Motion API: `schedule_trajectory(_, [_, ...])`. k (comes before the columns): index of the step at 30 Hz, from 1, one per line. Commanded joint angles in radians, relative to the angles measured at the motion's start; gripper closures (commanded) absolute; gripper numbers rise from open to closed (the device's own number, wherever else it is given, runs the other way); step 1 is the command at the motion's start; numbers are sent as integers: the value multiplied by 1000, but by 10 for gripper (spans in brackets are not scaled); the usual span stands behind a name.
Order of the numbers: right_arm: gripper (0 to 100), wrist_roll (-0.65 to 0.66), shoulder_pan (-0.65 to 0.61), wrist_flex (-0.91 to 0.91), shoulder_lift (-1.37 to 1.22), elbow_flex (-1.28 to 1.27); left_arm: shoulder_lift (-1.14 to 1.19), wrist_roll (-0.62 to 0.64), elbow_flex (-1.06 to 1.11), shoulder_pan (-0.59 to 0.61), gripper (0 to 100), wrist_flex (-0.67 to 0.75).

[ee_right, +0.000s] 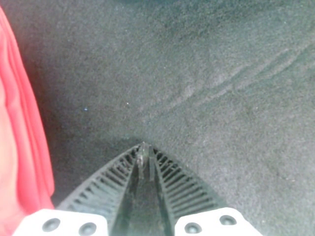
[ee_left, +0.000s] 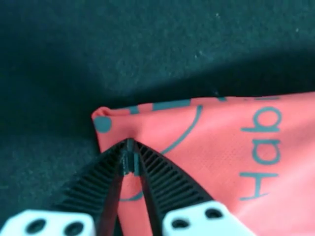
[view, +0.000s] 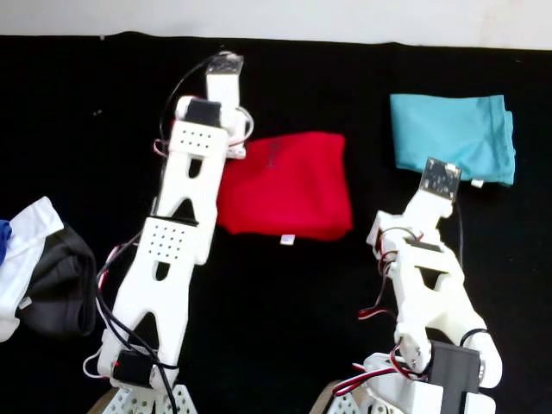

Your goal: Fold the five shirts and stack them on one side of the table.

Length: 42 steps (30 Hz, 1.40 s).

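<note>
The black-covered table [view: 345, 328] carries all the clothing. A folded red shirt [view: 289, 185] lies flat near the middle, its long axis running side to side across the table and its teal-printed face up. A folded teal shirt [view: 453, 134] lies at the far right, well apart from the red one, and is also longer side to side. At the left edge is a loose heap: a white shirt [view: 26, 237] against a dark shirt [view: 65, 280], with a bit of blue cloth [view: 3, 237] at the border. The left arm stretches to the far left corner of the red shirt. The left gripper [ee_left: 129, 160] has its fingers pressed together, tips over the red fabric just inside that corner; whether any cloth is caught between them cannot be told. The right arm stands just on the near side of the teal shirt. The right gripper [ee_right: 143, 157] is likewise closed tip to tip, holding nothing, over bare black cloth with the red shirt's edge beside it.
</note>
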<state>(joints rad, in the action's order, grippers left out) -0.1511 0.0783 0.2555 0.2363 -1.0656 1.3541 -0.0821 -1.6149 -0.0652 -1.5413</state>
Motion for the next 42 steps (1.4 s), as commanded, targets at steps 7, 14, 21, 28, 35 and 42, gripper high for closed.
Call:
schedule_trajectory(7, [992,-5,-8,-16,-1,39,-35,-3,-56,114,991,-104])
schedule_trajectory(14, [990,-6,-8,-16,-1,39,-255,2,-39,116,991,-235])
schedule_trajectory(21, [990,-3,-10,-50,-27,39,-512,52,326,120,991,-239])
schedule_trajectory(28, [989,-3,-12,-44,-102,79,-800,153,928,116,990,-40])
schedule_trajectory(35, [989,63,-44,-44,-110,84,-1093,158,1750,163,990,643])
schedule_trajectory(42, [989,101,-70,-44,-110,81,-1233,155,2144,200,990,1128])
